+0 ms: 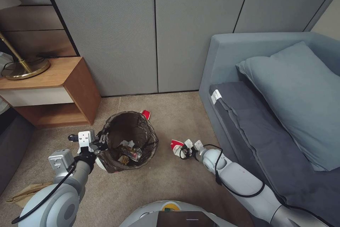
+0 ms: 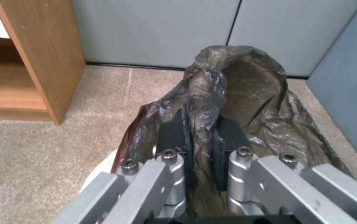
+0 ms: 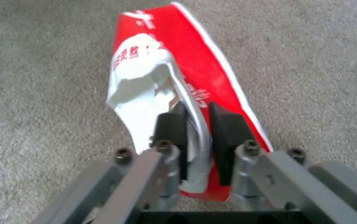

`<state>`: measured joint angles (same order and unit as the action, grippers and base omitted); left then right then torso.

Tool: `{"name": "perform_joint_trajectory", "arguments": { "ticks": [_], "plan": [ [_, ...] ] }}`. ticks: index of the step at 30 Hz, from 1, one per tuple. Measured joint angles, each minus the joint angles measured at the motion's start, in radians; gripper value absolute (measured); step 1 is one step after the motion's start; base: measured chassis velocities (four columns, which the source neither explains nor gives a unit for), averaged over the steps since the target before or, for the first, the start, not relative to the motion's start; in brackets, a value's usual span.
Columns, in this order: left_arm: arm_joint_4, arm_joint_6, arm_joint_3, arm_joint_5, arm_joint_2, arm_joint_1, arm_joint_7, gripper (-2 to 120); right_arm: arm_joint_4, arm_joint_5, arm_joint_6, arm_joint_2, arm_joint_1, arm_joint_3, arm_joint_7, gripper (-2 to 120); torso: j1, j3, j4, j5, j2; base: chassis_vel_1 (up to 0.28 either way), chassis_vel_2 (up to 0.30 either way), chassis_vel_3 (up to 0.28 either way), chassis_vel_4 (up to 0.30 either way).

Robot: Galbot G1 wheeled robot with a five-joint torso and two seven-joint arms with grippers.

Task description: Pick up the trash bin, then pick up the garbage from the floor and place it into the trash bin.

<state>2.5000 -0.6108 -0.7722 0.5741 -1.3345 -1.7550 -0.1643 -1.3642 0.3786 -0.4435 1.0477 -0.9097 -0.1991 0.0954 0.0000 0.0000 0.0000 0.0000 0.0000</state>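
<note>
The trash bin (image 1: 129, 142), a white pail lined with a dark brown bag, stands on the tan carpet floor (image 1: 177, 184) with several wrappers and tissue inside. My left gripper (image 1: 100, 145) is shut on its bag-covered rim (image 2: 201, 137) at the bin's left side. To the bin's right, my right gripper (image 1: 182, 151) is shut on a crushed red-and-white paper cup (image 3: 174, 93), low over the floor (image 3: 41, 93). Another red-and-white piece of garbage (image 1: 146, 114) lies behind the bin. A flat brown paper bag (image 1: 26, 193) lies at the near left.
A wooden side table (image 1: 49, 92) with a brass lamp base (image 1: 24, 67) stands left of the bin. A grey-blue sofa (image 1: 283, 113) with a pillow runs along the right. Grey wall panels (image 1: 156, 32) close the back. Open carpet lies between bin and sofa.
</note>
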Motion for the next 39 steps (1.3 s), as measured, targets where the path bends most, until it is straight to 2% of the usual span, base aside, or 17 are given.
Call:
{"name": "perform_joint_trajectory", "arguments": {
  "ticks": [2,8,14,16,17,19,21,23,26,27,33,39],
  "plan": [
    [0.0,0.0,0.001,0.0,0.0,0.0,0.0,8,-0.003,0.0,0.006,0.003,-0.006,0.009,-0.006,4,0.0,0.0,0.0,0.0,0.0,0.0,0.0,0.0,0.0],
    [0.0,0.0,0.001,-0.002,0.0,0.0,0.0,8,-0.018,-0.02,0.013,0.004,-0.021,0.031,-0.007,4,0.0,0.0,0.0,0.0,0.0,0.0,0.0,0.0,0.0],
    [0.0,0.0,0.001,-0.004,0.001,-0.002,0.0,8,-0.067,-0.064,0.043,0.007,-0.061,0.113,-0.015,4,0.0,0.0,0.0001,0.0001,0.0,0.0,0.0,0.0,0.0],
    [0.0,0.0,-0.001,-0.005,0.002,-0.003,0.0,8,-0.116,-0.07,0.049,-0.005,-0.084,0.154,-0.018,4,0.0,0.0,0.0,0.0001,0.0,0.0,0.0,0.0,0.0],
    [0.0,0.0,-0.002,-0.006,0.003,-0.003,0.0,8,-0.179,-0.069,0.054,-0.022,-0.107,0.191,-0.024,4,0.0,0.0,-0.0002,0.0001,0.0,0.0,0.0,0.0,0.0],
    [0.0,0.0,-0.002,-0.006,0.003,-0.003,-0.001,8,-0.197,-0.068,0.054,-0.027,-0.112,0.198,-0.026,4,0.0,0.0,-0.0002,0.0,0.0,0.0,0.0,0.0,0.0],
    [0.0,0.0,-0.001,-0.007,0.003,-0.002,-0.001,8,-0.331,-0.031,0.053,-0.058,-0.146,0.258,-0.043,4,0.0,0.0,-0.0001,0.0,0.0,0.0,0.0,0.0,0.0],
    [0.0,0.0,0.001,-0.007,0.003,-0.002,-0.001,8,-0.374,-0.018,0.051,-0.065,-0.155,0.279,-0.049,4,0.0,0.0,-0.0001,0.0001,0.0,0.0,0.0,0.0,0.0],
    [0.0,0.0,0.002,-0.008,0.005,-0.001,-0.001,8,-0.51,0.045,0.03,-0.085,-0.167,0.343,-0.071,4,0.0,0.0,0.0001,0.0,0.0,0.0,0.0,0.0,0.0],
    [0.0,0.0,0.002,-0.008,0.005,-0.001,-0.001,8,-0.51,0.045,0.03,-0.085,-0.167,0.343,-0.071,4,0.0,0.0,0.0001,0.0,0.0,0.0,0.0,0.0,0.0],
    [0.0,0.001,0.002,-0.007,0.007,-0.004,-0.001,8,-0.716,0.154,-0.013,-0.117,-0.155,0.406,-0.116,4,0.0,0.0,0.0001,0.0,0.0,0.0,0.0,0.0,0.0],
    [0.0,0.002,0.002,-0.007,0.011,-0.007,0.0,8,-0.89,0.253,-0.053,-0.147,-0.133,0.414,-0.144,4,0.0,0.0,0.0,-0.0001,0.0,0.0,0.0,0.0,0.0]
  ]
}}
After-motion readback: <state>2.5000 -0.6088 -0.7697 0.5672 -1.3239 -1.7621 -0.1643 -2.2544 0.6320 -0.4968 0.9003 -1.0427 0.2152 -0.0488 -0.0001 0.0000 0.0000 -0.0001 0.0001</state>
